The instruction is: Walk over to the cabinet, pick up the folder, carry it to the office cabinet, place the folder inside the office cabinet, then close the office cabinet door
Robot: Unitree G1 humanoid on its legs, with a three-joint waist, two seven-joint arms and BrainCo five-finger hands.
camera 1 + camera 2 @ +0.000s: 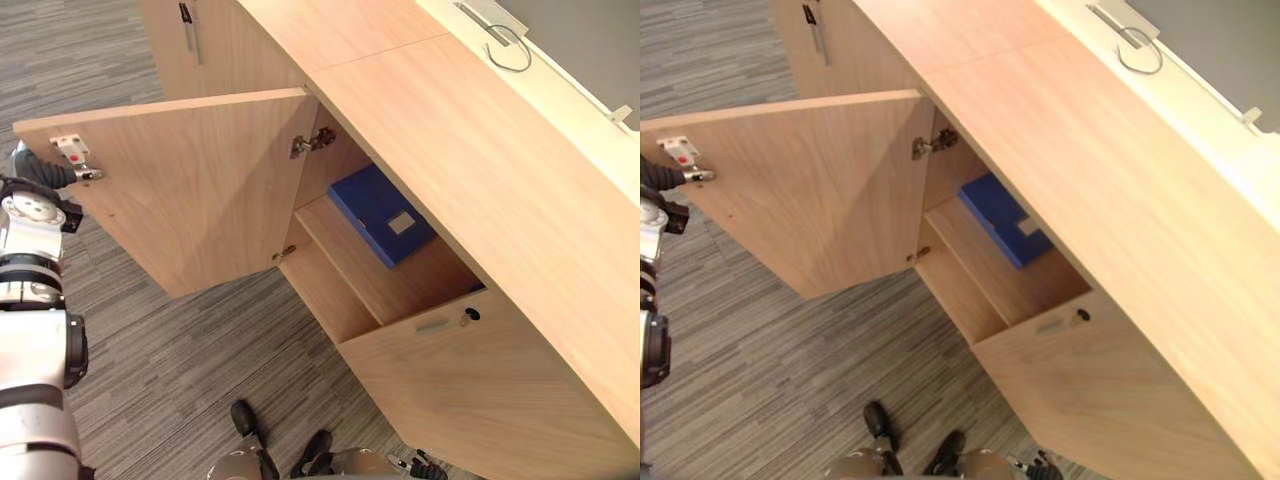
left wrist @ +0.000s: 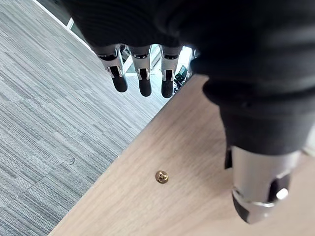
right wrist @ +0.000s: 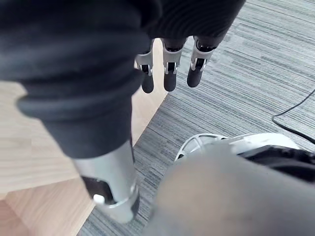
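The blue folder [image 1: 380,212] lies flat on the shelf inside the office cabinet [image 1: 480,150]. The cabinet's left door [image 1: 190,190] stands swung wide open toward the left. My left hand [image 1: 45,172] is at the door's outer edge, behind its upper corner. In the left wrist view its fingers [image 2: 142,73] are straight, reaching past the door's edge [image 2: 162,162] over the carpet, and it is open and holds nothing. My right hand [image 3: 170,69] hangs low beside the cabinet front, fingers relaxed and open above the carpet.
The cabinet's right door [image 1: 480,390] is closed, with a small handle and lock [image 1: 445,322]. Another cabinet with a dark handle [image 1: 190,30] stands further along. A cable loop [image 1: 510,45] lies on the ledge behind. Grey striped carpet [image 1: 200,370] covers the floor.
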